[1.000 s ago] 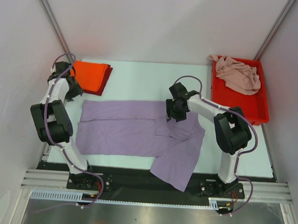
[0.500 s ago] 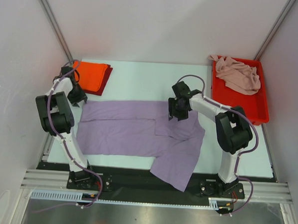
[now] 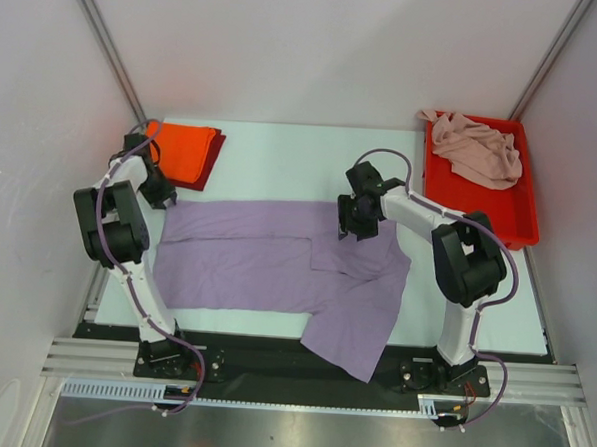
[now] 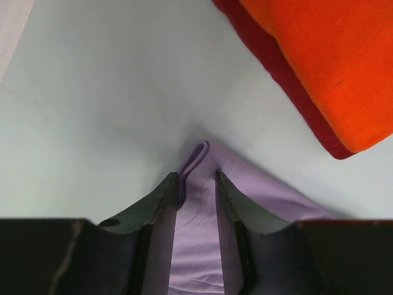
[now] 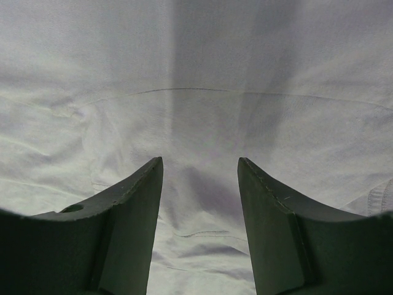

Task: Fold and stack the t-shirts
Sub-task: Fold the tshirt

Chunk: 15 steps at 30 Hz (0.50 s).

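I take the lavender-purple t-shirt [image 3: 277,257] as my reference. It lies spread on the counter [image 3: 282,163] between the two arms, mostly flat. Its near right part reaches past the near edge of the counter, over the dark rail.

The left claw [image 4: 198,184] is at the far left corner of this shirt. In the left wrist view its two fingers [image 4: 166,196] stand a narrow way apart. The purple cloth fills the gap between them, and a small raised fold of it stands just beyond the tips. I cannot tell whether the claw really pinches this fold or only stands around it.

The right claw [image 5: 199,169] is over the same shirt, some way in from its far edge, to the right of its middle. Its fingers [image 5: 264,203] stand clearly apart, pointing down at the flat cloth. The claw has hold of nothing. I cannot tell whether the tips touch the cloth.

Beyond the far left corner of the lavender shirt, near the left claw, lies the orange-red t-shirt [image 3: 180,149]. It is folded and rests on the dark red t-shirt [image 3: 213,164], whose edge shows along its right and near sides.

To the far right of the lavender shirt stands the red tray [image 3: 480,208]. The pale pink t-shirt [image 3: 478,148] lies crumpled in its far part.
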Tool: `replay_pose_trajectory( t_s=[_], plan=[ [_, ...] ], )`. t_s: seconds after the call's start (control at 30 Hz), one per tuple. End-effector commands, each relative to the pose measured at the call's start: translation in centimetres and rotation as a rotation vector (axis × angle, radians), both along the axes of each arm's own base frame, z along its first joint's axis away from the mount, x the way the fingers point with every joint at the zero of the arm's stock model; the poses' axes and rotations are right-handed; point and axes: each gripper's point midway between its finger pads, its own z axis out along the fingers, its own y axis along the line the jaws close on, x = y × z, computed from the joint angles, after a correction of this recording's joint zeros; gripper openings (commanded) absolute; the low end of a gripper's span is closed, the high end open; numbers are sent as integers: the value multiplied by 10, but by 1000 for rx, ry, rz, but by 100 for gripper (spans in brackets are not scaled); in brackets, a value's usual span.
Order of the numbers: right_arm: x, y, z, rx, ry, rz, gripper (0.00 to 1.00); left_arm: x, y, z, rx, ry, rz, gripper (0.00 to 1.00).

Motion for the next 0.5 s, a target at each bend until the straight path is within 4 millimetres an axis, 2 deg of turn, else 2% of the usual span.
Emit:
replay_pose_trajectory(
  t_s=[0.0,0.07,0.1,0.17,0.23,0.27,0.47],
  plan=[
    [9,4,11,18,-29,15,58,18,2,7,-13,-71,-7,35],
    [8,3,10,14,-26,17,58,21,2,4,-13,-74,-17,31],
    [7,2,8,6,-21,14,58,21,1,4,-14,-78,-22,24],
    [6,-4,1,-15,1,-6,58,27,2,14,-4,-121,-31,18],
    [3,-7,-7,-27,21,-17,56,29,2,19,7,-159,-38,17],
    [-1,-11,-14,-35,38,-22,56,30,4,30,19,-186,-37,17],
    [-14,-19,-45,-16,128,-82,49,32,6,42,50,-241,-40,16]
  ],
)
